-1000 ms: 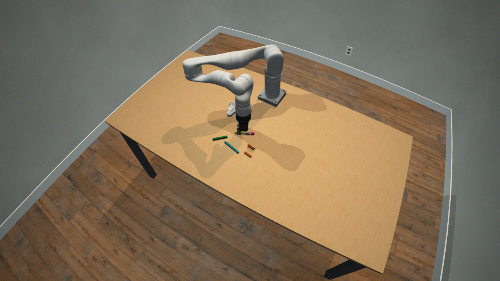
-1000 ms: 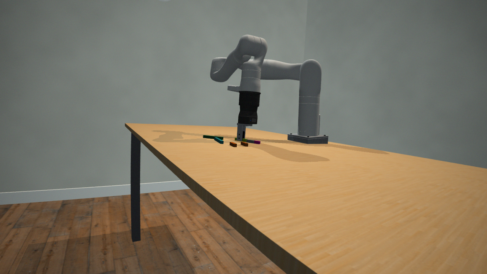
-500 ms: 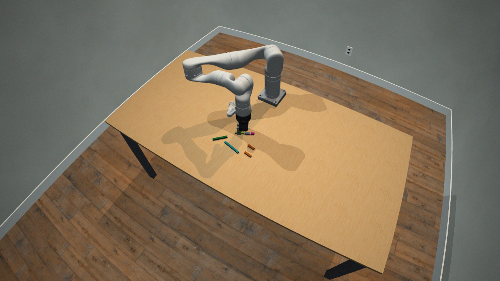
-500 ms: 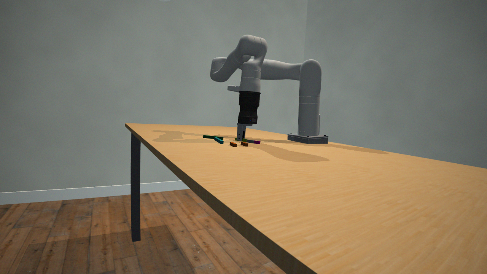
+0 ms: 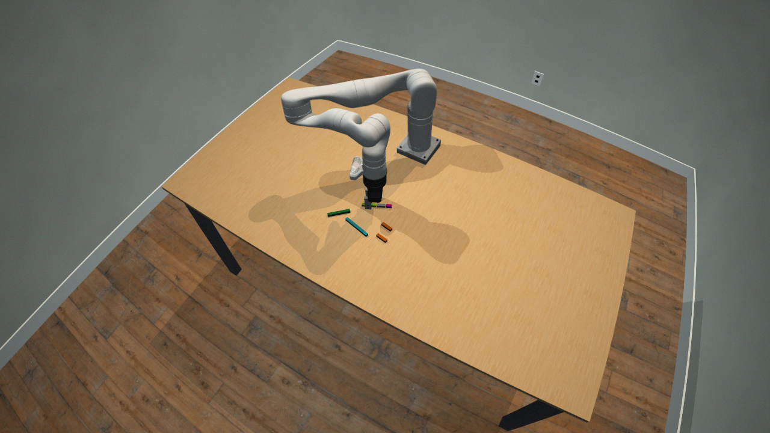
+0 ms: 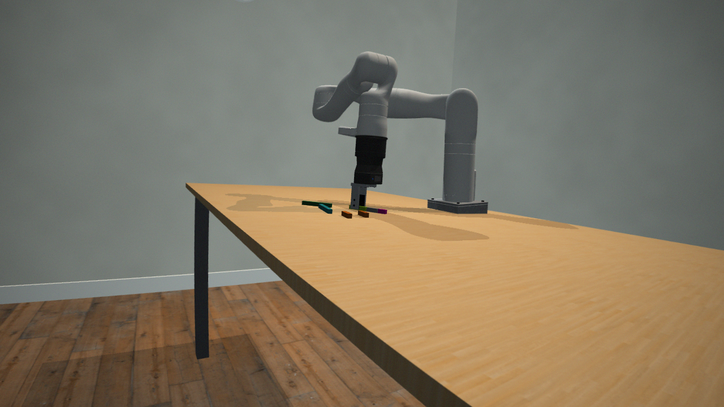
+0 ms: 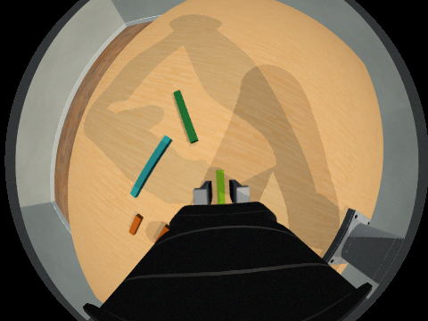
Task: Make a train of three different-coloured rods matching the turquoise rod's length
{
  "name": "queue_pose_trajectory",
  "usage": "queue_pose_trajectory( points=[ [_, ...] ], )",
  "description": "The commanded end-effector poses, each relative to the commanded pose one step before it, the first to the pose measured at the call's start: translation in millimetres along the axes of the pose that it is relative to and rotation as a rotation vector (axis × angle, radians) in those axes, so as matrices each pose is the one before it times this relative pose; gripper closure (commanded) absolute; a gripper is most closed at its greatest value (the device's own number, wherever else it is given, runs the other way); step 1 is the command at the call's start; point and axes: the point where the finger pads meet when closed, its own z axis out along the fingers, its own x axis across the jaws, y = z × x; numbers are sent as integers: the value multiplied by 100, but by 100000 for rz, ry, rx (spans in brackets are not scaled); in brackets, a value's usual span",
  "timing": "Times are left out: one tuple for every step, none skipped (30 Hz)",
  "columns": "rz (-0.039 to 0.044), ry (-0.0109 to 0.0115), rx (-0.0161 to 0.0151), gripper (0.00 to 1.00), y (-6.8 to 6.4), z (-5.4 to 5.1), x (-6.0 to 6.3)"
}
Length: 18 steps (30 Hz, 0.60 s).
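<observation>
1. My gripper [image 5: 368, 205] [image 6: 357, 207] [image 7: 220, 188] is part-open around the lime rod [image 5: 373, 204] [image 6: 361, 208] [image 7: 220, 183], space both sides, nothing gripped; fingers hide its middle from above.
2. Grey rod [image 5: 380, 205] [image 6: 371, 210], then magenta rod [image 5: 388, 205] [image 6: 382, 211], run right of lime in line; wrist view: both blocked by my housing. Exact gaps: can't tell.
3. Green rod [image 5: 338, 213] [image 6: 309, 203] [image 7: 185, 116] left; turquoise rod [image 5: 356, 227] [image 6: 325, 208] [image 7: 152, 166] near-left. Exterior overlaps them; top shows them apart.
4. Nearer orange rod [image 5: 381, 237] [image 6: 347, 214] [image 7: 135, 224] whole; farther orange rod [image 5: 386, 227] [image 6: 363, 213] [image 7: 163, 234] cut off in wrist view.

Gripper [image 5: 367, 203] [image 6: 358, 207] [image 7: 220, 188], top and exterior views: the two fingers stand somewhat farther apart than in both earlier pairs of pictures, one displaced toward the robot's base side and the other toward the table's near edge. In the wrist view, this wider spacing appears as a visible gap on either side of the lime rod [image 5: 374, 204] [image 6: 362, 208] [image 7: 220, 185], which lies between the opened fingers, touching neither.
</observation>
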Motion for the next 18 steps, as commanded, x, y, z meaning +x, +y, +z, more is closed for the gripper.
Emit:
queue_pose_trajectory(
  points=[
    [78,-539,140,46,84,60,-108],
    [0,0,0,46,0,0,0],
    [0,0,0,46,0,0,0],
    [0,0,0,46,0,0,0],
    [0,0,0,46,0,0,0],
    [0,0,0,46,0,0,0],
    [0,0,0,46,0,0,0],
    [0,0,0,46,0,-2,0],
    [0,0,0,46,0,-12,0],
    [1,0,-1,46,0,-31,0],
    [1,0,-2,46,0,-57,0],
    [0,1,-3,46,1,-89,1],
    [-1,3,-5,46,2,-124,2],
    [-4,6,-9,46,3,-162,4],
    [1,1,-6,46,1,-207,2],
    [-4,6,-12,46,4,-248,4],
    [-1,3,-10,46,3,-287,3],
    [0,0,0,46,0,0,0]
  ],
)
